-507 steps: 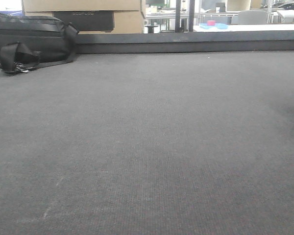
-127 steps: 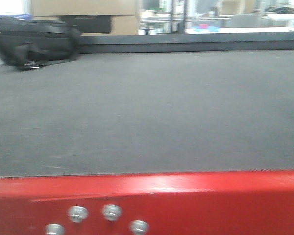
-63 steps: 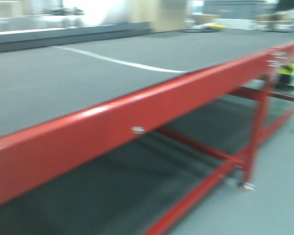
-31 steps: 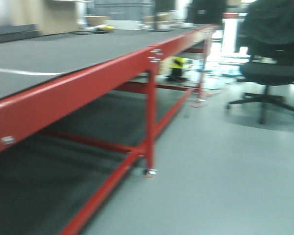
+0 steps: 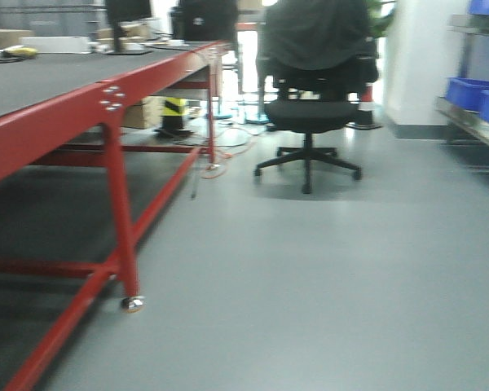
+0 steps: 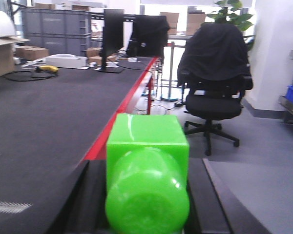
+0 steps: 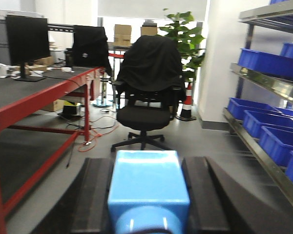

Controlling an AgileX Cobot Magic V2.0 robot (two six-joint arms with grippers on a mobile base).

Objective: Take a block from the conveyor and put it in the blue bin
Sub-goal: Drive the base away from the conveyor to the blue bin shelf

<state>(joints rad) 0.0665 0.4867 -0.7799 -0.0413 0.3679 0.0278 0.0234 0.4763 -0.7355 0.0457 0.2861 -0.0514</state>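
**Left wrist view.** A green block (image 6: 147,146) is shown pinched between the two dark fingers (image 6: 80,195) of the left hand (image 6: 146,163), with its rounded end turned toward the camera. The red frame edge of the conveyor surface (image 6: 44,112) is seen directly behind the block, and the dark belt runs off to the left. A monitor (image 6: 112,39) is set toward the far end of that surface.

**Right wrist view.** A blue block (image 7: 147,183) is gripped in the same way, with the fingers of the right hand (image 7: 146,161) pressed against its two sides. Blue bins (image 7: 266,63) are ranged on metal shelving (image 7: 268,85) at the right, well apart from both blocks. An office chair (image 7: 144,114) draped with a dark jacket (image 7: 149,63) is placed between the conveyor surface and the shelving, and a potted plant (image 7: 183,34) stands behind it.

**Front view.** The picture is somewhat blurred, and neither hand is included. A red leg (image 5: 118,212) of the conveyor surface ends in a small metal foot on the grey floor (image 5: 310,285). The chair is seen further back.
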